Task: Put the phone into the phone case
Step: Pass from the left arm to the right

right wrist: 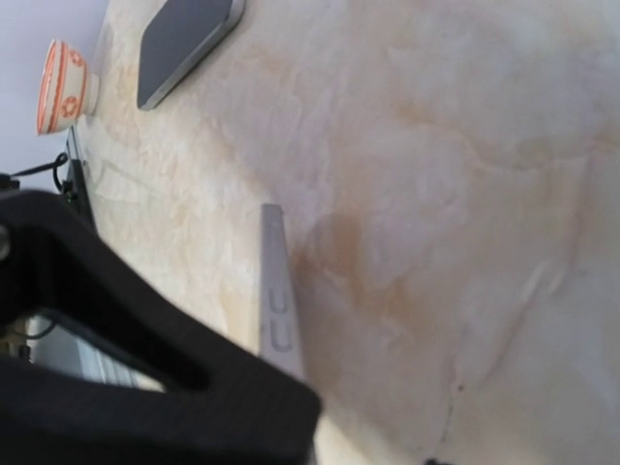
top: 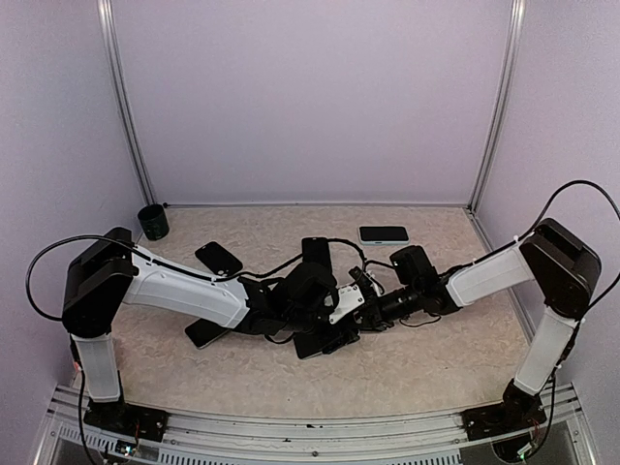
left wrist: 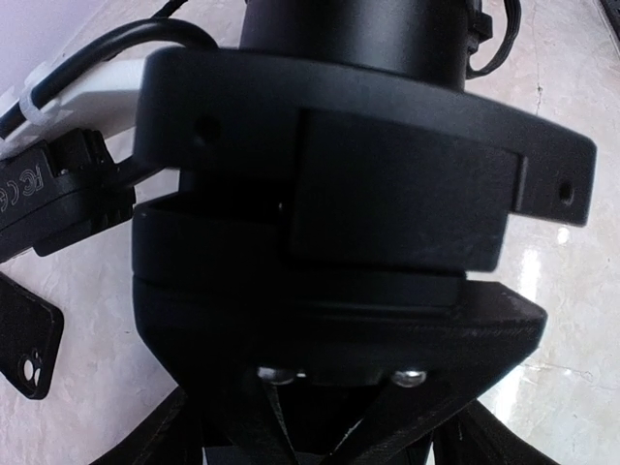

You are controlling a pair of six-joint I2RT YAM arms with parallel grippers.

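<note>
With the phone (right wrist: 274,300) edge-on just beside the right hand (top: 363,295) and the black case (left wrist: 29,349) held in the left hand (top: 325,308), I cannot tell whether the right hand is gripping, so the squeeze should probably land squarely on the phone's flat faces, clear of its side buttons (right wrist: 278,320).

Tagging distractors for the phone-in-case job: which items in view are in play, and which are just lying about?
In play (likely):
- phone seen edge-on
- black case in the left hand

Lying about:
- dark cup
- pale-rimmed phone
- orange-patterned bowl
- black slab, back left
</note>
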